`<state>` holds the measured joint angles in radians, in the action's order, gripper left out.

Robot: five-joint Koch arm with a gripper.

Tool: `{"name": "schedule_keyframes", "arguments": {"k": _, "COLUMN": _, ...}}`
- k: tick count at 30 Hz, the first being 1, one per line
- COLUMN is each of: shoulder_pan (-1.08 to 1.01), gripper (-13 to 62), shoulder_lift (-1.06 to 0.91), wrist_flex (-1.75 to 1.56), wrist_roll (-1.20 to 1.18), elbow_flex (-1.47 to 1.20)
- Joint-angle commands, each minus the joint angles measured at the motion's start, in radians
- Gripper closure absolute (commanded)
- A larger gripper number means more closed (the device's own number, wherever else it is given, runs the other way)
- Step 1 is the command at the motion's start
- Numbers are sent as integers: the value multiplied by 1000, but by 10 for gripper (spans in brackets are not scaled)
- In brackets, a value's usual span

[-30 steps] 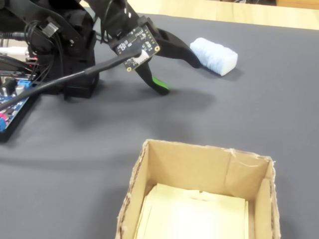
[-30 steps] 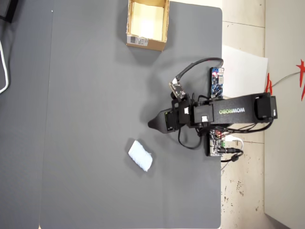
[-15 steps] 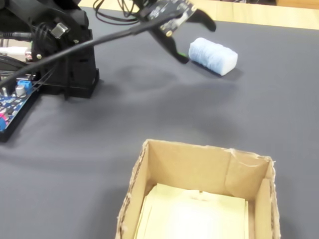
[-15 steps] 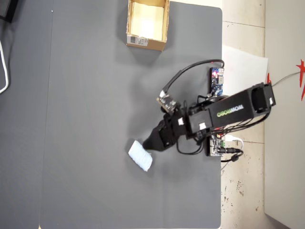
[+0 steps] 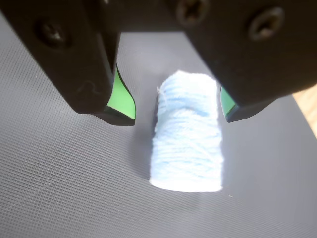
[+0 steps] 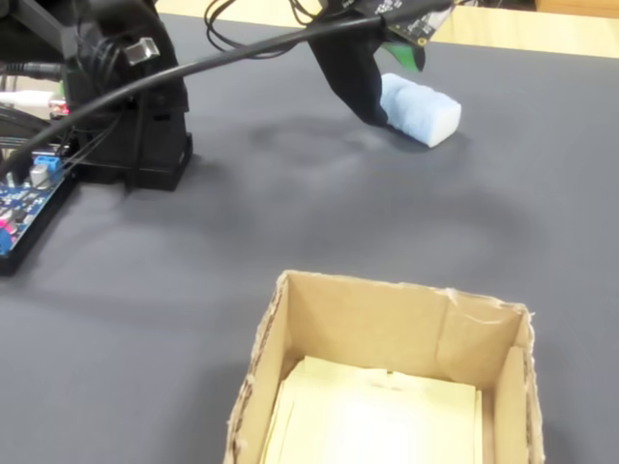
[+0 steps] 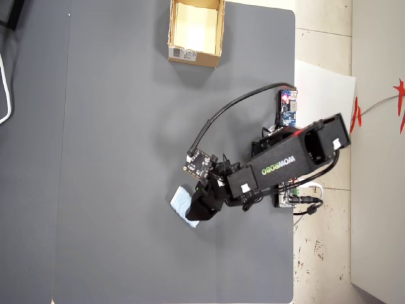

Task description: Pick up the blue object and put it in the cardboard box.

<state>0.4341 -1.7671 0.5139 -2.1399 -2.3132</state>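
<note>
end effector [image 5: 177,106] spread wide, straddling blue object [image 5: 187,133]

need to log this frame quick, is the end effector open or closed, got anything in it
End effector: open, holding nothing; its jaws straddle the blue object, which lies on the mat.

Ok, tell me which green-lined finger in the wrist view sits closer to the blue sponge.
The right-hand finger, nearly touching the sponge; the left one stands clear.
</note>
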Motion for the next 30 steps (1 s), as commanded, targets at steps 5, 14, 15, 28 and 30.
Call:
{"name": "schedule_keyframes", "arguments": {"k": 5, "shoulder_pan": 29, "gripper": 156, "shoulder_lift": 69, "wrist_flex": -20, "wrist_roll": -87, "elbow_flex": 103}}
{"name": "schedule_keyframes", "arguments": {"k": 14, "shoulder_pan": 48, "gripper": 166, "shoulder_lift": 239, "wrist_flex": -112, "wrist_roll": -78, "elbow_flex": 109}}
{"name": "schedule_keyframes", "arguments": {"k": 15, "shoulder_pan": 46, "gripper": 169, "shoulder_lift": 252, "wrist_flex": -118, "wrist_roll": -78, "elbow_flex": 110}}
{"name": "schedule_keyframes", "arguments": {"k": 28, "shoulder_pan": 23, "gripper": 396, "shoulder_lift": 242, "wrist_flex": -176, "wrist_roll": -46, "elbow_flex": 84}}
{"name": "schedule_keyframes", "arguments": {"k": 30, "shoulder_pan": 12, "gripper": 396, "shoulder_lift": 224, "wrist_flex": -192, "wrist_roll": -46, "elbow_flex": 71}}
